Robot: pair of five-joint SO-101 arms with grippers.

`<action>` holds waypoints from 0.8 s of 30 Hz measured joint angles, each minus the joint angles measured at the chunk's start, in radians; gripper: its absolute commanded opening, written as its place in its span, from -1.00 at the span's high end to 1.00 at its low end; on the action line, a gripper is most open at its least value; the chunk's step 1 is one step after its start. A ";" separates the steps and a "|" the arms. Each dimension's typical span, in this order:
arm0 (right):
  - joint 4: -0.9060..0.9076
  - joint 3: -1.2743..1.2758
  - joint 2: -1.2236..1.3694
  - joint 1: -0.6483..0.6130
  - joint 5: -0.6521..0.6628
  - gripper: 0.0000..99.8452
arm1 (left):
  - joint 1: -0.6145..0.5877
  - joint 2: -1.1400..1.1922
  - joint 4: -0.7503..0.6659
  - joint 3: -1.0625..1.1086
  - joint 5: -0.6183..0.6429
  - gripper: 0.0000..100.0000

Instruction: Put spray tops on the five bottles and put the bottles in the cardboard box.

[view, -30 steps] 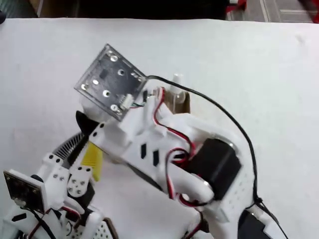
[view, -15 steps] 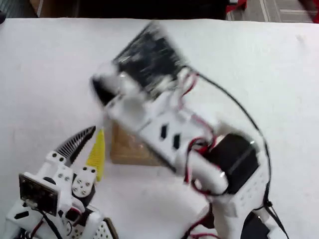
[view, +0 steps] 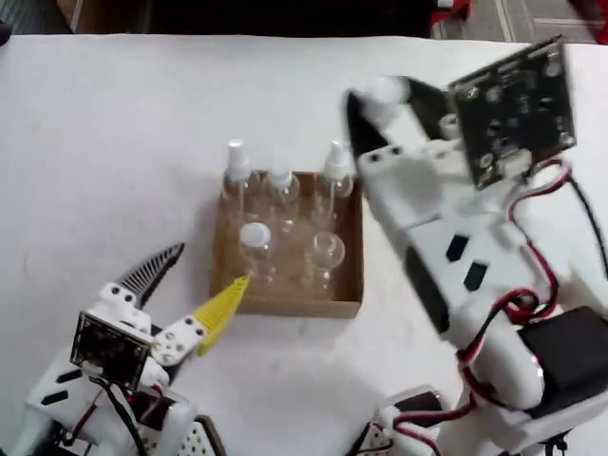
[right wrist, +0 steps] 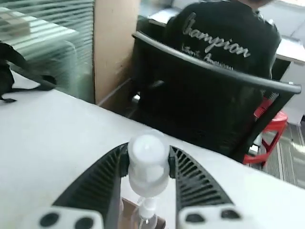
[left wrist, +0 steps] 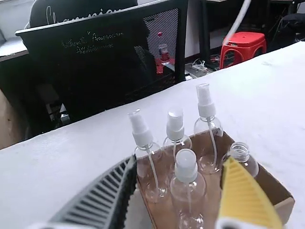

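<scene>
Since the earlier frame the right arm has swung off the cardboard box (view: 285,306) toward the table's (view: 114,114) right edge, uncovering its contents.

Findings, near to far:
- Left gripper (view: 212,266) sits by the table's near edge with jaws spread and nothing held. Its yellow finger (view: 223,306) is just beside the box's near-left corner.
- The box, mid-table, holds all five bottles. Four capped bottles (view: 255,245) carry spray tops; the open bottle (view: 323,252) stands in the near row, on the right.
- Right gripper (view: 372,106), raised beyond the box's far-right corner, is clamped on the last spray top (right wrist: 148,164).

Assessment: final capping is in hand. The next move calls for lowering the top squarely onto the open neck. The tall capped bottle (view: 334,179) just behind it crowds the approach.

A black chair (right wrist: 214,95) and a red stool (left wrist: 243,45) stand past the far edge, clear of the work
</scene>
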 measured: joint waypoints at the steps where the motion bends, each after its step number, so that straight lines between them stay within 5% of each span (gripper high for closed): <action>1: 0.023 0.011 0.003 0.005 0.002 0.97 | -0.012 0.000 0.000 0.000 -0.002 0.46; 6: 0.094 0.120 0.035 0.002 0.012 0.97 | -0.144 0.000 -0.092 0.048 0.006 0.53; 12: 0.049 0.281 0.037 -0.029 0.012 0.97 | -0.396 0.003 -0.377 0.242 0.170 0.52; 24: -0.137 0.523 0.032 -0.043 0.012 0.97 | -0.439 0.005 -0.456 0.273 0.222 0.52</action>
